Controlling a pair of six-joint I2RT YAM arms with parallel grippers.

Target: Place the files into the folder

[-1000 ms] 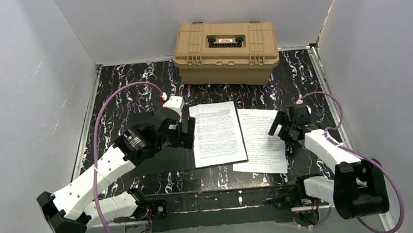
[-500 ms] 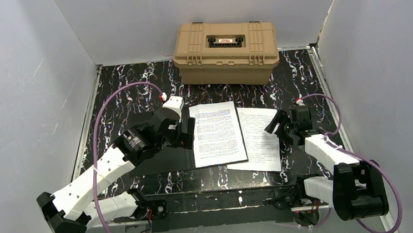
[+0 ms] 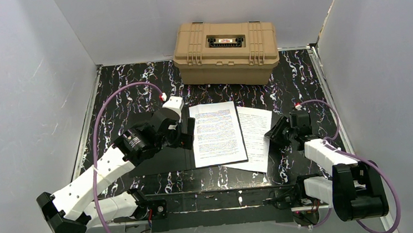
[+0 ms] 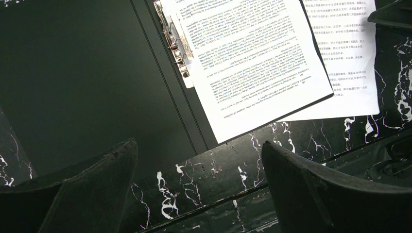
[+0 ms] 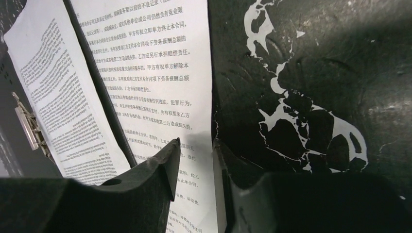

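Observation:
The folder (image 3: pixel 169 161) lies open, black inside up (image 4: pixel 73 73), with a metal clip (image 4: pixel 177 46) at its spine. One printed sheet (image 3: pixel 217 133) rests on its right half (image 4: pixel 252 63). A second sheet of the files (image 3: pixel 255 137) lies partly under the folder's right edge (image 5: pixel 160 82). My right gripper (image 3: pixel 275 130) is at that sheet's right edge. Its jaws (image 5: pixel 197 143) are narrowed, a gap still showing, and the raised paper edge runs between them. My left gripper (image 3: pixel 186 133) hovers wide open (image 4: pixel 198 145) over the folder's near edge, holding nothing.
A tan plastic hard case (image 3: pixel 225 44) stands shut at the back of the black marbled table (image 3: pixel 130 94). White walls enclose left, back and right. A purple cable (image 3: pixel 101 119) loops over the left arm.
The right gripper slid left and slightly nearer, and its jaws narrowed from wide open. The loose sheet's right edge shifted left with it. The left arm held still.

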